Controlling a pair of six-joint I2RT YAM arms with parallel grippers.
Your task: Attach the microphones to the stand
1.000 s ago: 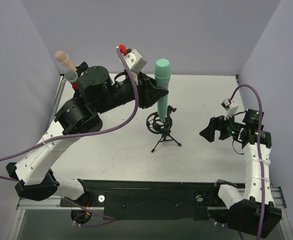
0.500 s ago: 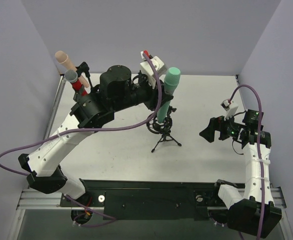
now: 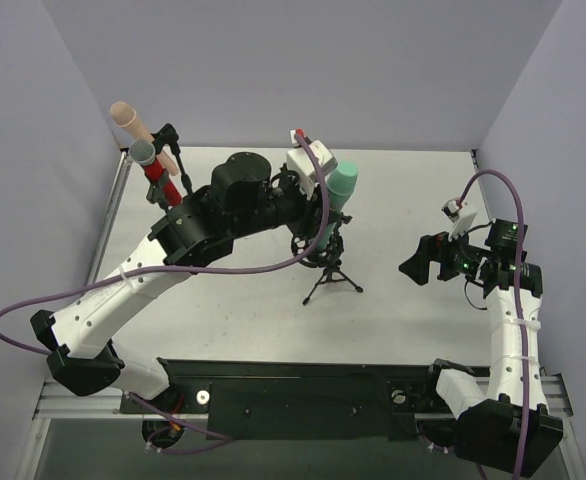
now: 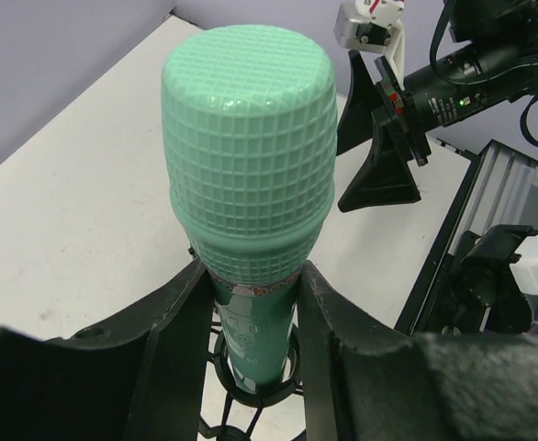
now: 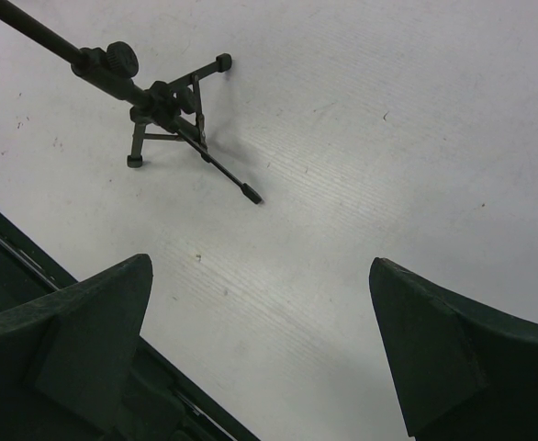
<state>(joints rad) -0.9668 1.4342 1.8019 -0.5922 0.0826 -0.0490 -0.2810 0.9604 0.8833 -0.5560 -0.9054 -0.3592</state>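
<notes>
teal mic: long axis near upright; head up, tipped slightly right; tail in ring of stand
left gripper: clamped on mic body
right gripper: wide apart

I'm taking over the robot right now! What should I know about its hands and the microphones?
The left gripper is shut on the teal microphone, just below its head.
The right gripper is open and empty, hovering off to the right.
The teal microphone's lower end sits in the ring of the tripod stand.
The pink microphone and red microphone are up at the far-left corner; their mounts don't show clearly.
Left to do: seat and release the teal one, then check the other two.
</notes>
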